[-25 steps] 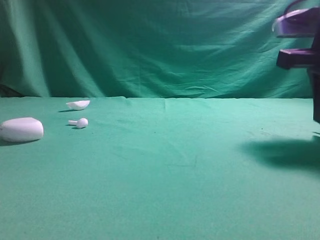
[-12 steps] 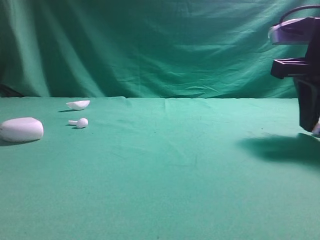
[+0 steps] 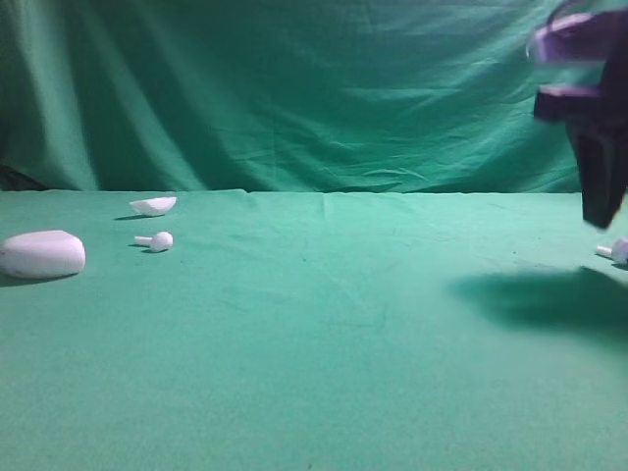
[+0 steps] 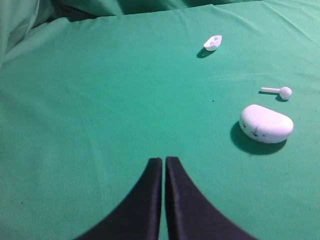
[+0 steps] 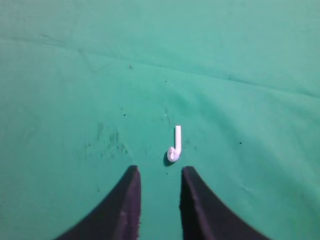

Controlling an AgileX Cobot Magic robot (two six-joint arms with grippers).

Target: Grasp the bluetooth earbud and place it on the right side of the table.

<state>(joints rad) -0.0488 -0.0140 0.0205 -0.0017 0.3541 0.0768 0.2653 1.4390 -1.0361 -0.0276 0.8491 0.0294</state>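
Note:
A tiny white earbud lies free on the green table at the far right, also seen in the exterior view. My right gripper is open and empty, its tips just short of the earbud; in the exterior view it hangs above the earbud. A second, alike earbud lies at the left, also in the left wrist view. My left gripper is shut and empty, over bare cloth, well clear of it.
A large white oval case sits at the far left, also in the left wrist view. A white shell-shaped piece lies behind the left earbud, also in the left wrist view. A green backdrop hangs behind.
The right gripper came down, let go of the earbud and has risen; the earbud now lies on the cloth at the right. The left side is unchanged.

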